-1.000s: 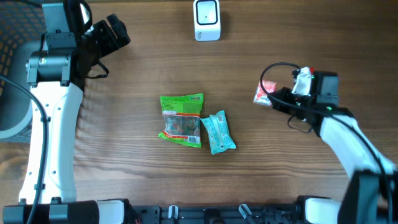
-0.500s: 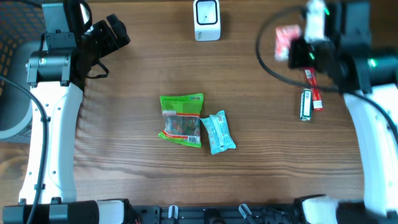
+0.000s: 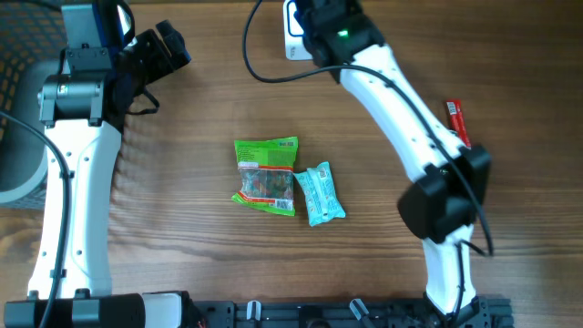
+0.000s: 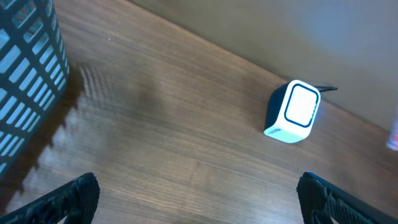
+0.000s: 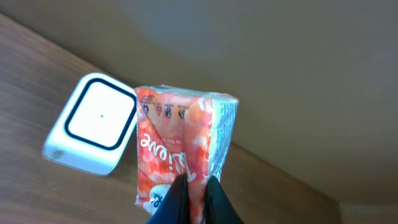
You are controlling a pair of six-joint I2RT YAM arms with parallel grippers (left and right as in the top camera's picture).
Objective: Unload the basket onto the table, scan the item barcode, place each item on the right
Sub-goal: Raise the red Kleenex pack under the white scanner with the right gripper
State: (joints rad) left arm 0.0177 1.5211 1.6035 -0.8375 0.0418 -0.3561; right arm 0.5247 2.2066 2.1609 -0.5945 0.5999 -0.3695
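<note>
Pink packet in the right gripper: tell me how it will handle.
The pink packet is probably light and fairly stiff: the right gripper pinches only its lower edge, yet it stands upright. Its glossy film looks slippery, so it could slide in that pinch.

scanner (image 4: 293, 112): far edge of table (image 3: 182, 264) | pouch (image 3: 266, 176): centre | bar (image 3: 321, 193): touching pouch's right (slightly nearer)

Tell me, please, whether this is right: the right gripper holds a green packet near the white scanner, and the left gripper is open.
Not quite: the packet in the right gripper is pink, not green; the right wrist view shows it. It is near the white scanner, and the left gripper is open.
</note>
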